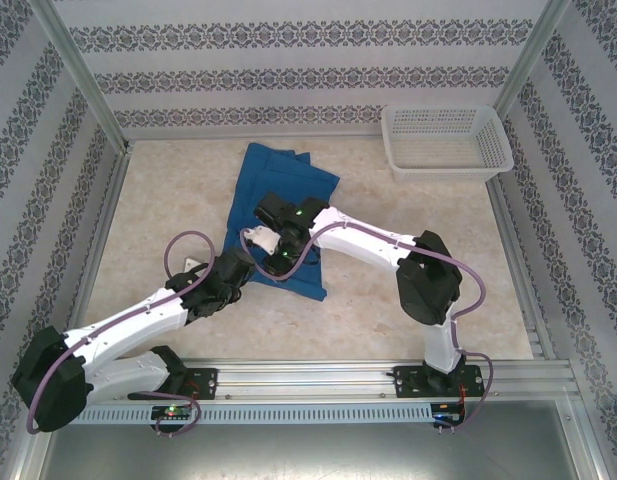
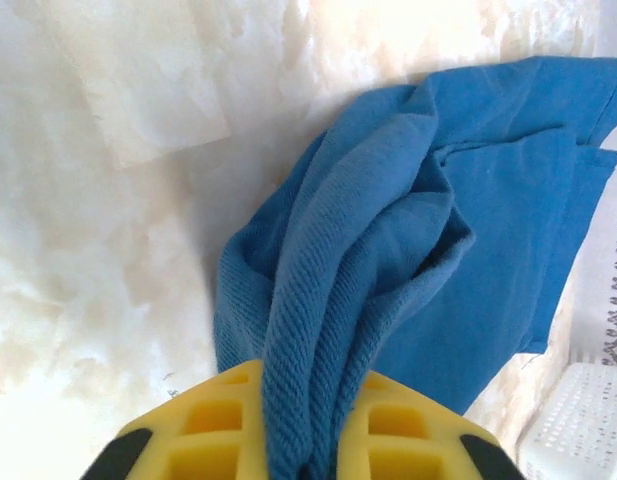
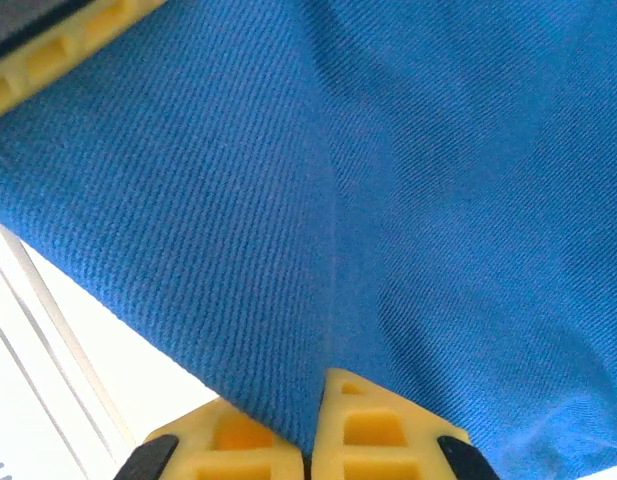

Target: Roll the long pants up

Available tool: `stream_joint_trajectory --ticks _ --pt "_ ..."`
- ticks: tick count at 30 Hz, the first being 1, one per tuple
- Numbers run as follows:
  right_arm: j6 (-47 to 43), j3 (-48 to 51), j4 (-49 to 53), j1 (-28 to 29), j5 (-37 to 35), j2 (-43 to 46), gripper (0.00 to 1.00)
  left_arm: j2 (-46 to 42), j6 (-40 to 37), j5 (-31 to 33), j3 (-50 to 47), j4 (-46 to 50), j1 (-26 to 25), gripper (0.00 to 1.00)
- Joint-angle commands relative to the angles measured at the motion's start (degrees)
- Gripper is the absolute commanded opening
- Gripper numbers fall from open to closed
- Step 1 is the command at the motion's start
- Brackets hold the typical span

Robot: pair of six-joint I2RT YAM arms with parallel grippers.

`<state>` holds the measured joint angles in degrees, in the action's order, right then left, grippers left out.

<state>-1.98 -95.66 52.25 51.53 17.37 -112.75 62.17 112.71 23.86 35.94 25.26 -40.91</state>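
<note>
The long pants (image 1: 283, 185) are royal-blue cloth lying folded across the middle of the table, and their near end is lifted where both arms meet. My left gripper (image 1: 248, 270) is shut on a bunched ridge of the pants (image 2: 468, 200), which runs up between its yellow fingers (image 2: 208, 430). My right gripper (image 1: 276, 263) is shut on a flat fold of the pants (image 3: 388, 180), the cloth pinched between its yellow fingertips (image 3: 378, 430). The two grippers hold the near edge close beside each other.
A white mesh basket (image 1: 446, 140) stands at the back right, apart from the pants, and its corner (image 2: 588, 420) appears in the left wrist view. Patterned walls and metal posts close in the marble-look table (image 1: 388, 310). A rail (image 1: 318, 375) runs along the near edge.
</note>
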Motion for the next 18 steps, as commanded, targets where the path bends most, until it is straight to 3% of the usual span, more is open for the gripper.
stream_joint_trajectory --ticks 1,3,4,7,8,10,18 --pt "-0.36 1.24 -0.63 1.55 3.44 6.2 0.0 2.12 -0.2 6.13 0.6 6.62 0.3 0.0" --pt "-0.29 2.12 -0.95 1.82 3.21 6.61 0.0 2.33 -0.05 6.91 1.04 8.08 0.3 0.0" --pt "-0.3 2.59 -0.92 1.9 3.05 6.9 0.07 2.17 0.11 7.39 1.02 8.74 0.3 0.0" --pt "-1.0 4.57 -0.88 1.93 0.39 8.81 0.64 1.4 0.06 8.69 0.94 10.05 0.47 0.0" --pt "-1.34 5.55 -0.92 1.9 -1.01 9.83 0.74 1.12 -0.07 8.85 0.91 10.32 0.56 0.0" --pt "-1.8 7.83 -0.96 1.91 -3.02 12.22 0.8 0.85 -0.21 8.8 0.99 10.63 0.82 0.0" --pt "3.74 23.75 -9.84 5.22 -8.83 22.73 0.81 1.71 -0.47 7.99 1.39 10.38 1.02 0.01"
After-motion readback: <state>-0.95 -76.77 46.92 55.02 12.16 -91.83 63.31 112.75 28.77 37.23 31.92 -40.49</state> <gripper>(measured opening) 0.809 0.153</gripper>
